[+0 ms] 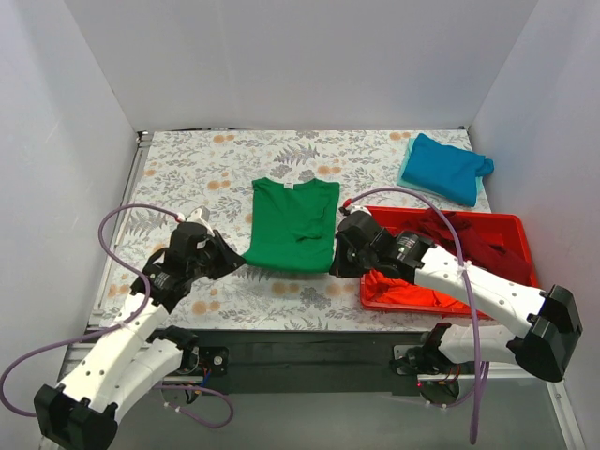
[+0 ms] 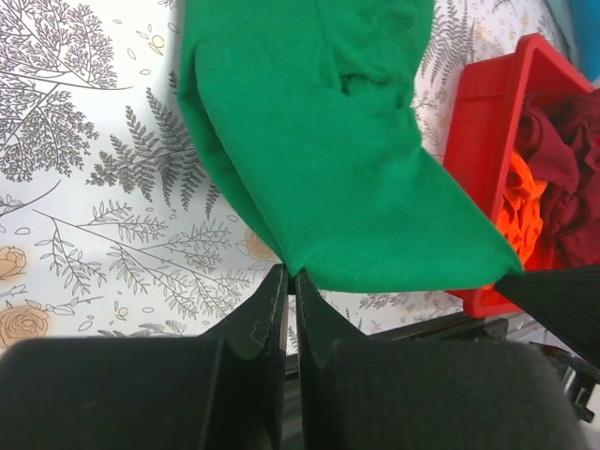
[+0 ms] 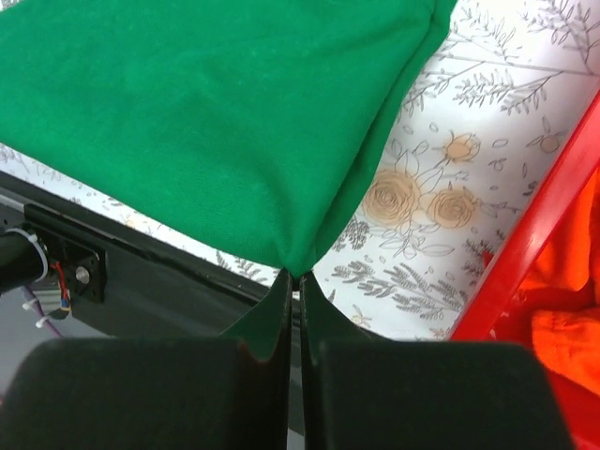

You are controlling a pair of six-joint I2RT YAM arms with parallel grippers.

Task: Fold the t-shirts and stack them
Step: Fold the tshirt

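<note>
Two claws are clenched on the green t-shirt [image 1: 292, 225], which lies mid-table with its collar at the far side. My left gripper [image 2: 289, 274] pinches the near left corner and my right gripper [image 3: 292, 275] pinches the near right corner. Just right of the shirt is the red tray [image 2: 469, 141], holding the maroon t-shirt [image 1: 469, 239] and the orange-red t-shirt [image 1: 403, 289] in crumpled heaps. My right arm lies across the tray's near left part and hides some of the orange-red cloth, and its purple cable [image 1: 422, 194] arcs over the tray. The teal t-shirt [image 1: 450, 169] sits folded at the far right corner of the floral table [image 1: 178, 169], well apart from both arms.
</note>
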